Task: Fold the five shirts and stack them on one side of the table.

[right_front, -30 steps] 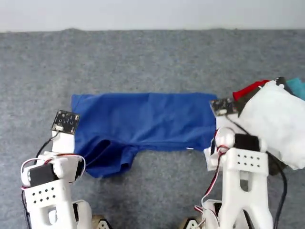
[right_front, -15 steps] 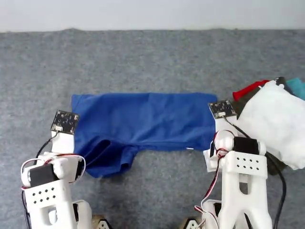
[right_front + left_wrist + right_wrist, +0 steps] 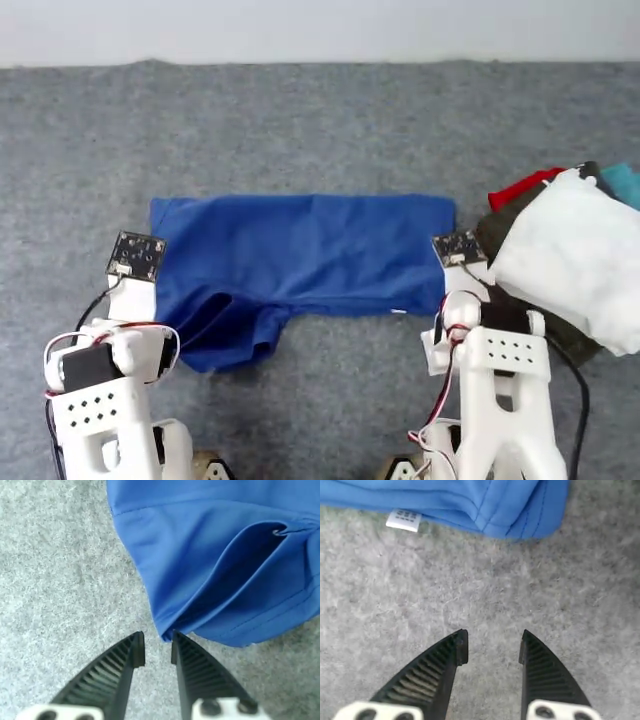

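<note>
Right gripper [image 3: 490,647] has drifted inward, half open and empty, just short of the shirt [image 3: 300,250]. Left gripper [image 3: 157,647], slightly parted, holds nothing. Next I'd pinch both near corners to fold.

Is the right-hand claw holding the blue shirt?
No, the right gripper is open over the grey mat, with the blue shirt lying clear of it.

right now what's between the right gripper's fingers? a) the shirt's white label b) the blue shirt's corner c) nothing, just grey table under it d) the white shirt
C: the right gripper is open over bare grey table, with the blue shirt and its label lying beyond it, untouched.
</note>
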`<state>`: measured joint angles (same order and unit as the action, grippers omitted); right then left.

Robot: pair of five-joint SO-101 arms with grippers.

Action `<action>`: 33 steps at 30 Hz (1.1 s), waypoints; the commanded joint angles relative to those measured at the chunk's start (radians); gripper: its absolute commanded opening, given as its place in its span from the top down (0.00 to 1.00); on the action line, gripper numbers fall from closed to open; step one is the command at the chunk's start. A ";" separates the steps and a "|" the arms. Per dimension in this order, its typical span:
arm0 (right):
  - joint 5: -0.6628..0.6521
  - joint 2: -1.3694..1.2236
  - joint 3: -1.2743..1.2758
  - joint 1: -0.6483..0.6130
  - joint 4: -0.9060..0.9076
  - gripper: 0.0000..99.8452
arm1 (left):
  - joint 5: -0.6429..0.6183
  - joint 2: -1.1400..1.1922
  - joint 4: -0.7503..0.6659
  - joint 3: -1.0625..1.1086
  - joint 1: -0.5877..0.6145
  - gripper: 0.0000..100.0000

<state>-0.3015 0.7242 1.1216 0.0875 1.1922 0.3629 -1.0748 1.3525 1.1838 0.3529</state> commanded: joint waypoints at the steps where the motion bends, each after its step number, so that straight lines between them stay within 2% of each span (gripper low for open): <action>1: -0.009 0.010 0.040 0.002 -0.085 0.82 | -0.011 -0.006 -0.014 -0.002 0.008 0.90; 6: 0.000 0.021 0.233 0.007 -0.231 0.82 | -0.011 -0.006 -0.014 -0.002 0.008 0.90; 9: 0.041 0.022 0.261 0.010 -0.274 0.82 | -0.011 -0.006 -0.014 -0.002 0.008 0.90; 16: 0.157 0.021 0.269 0.010 -0.288 0.82 | -0.014 -0.006 -0.035 0.008 0.008 0.90; 33: 0.160 0.021 0.269 0.008 -0.288 0.82 | -0.015 -0.006 -0.034 0.008 0.008 0.90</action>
<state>-0.1542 0.7503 1.3686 0.0890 0.9252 0.3552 -1.0748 1.3295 1.1960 0.3529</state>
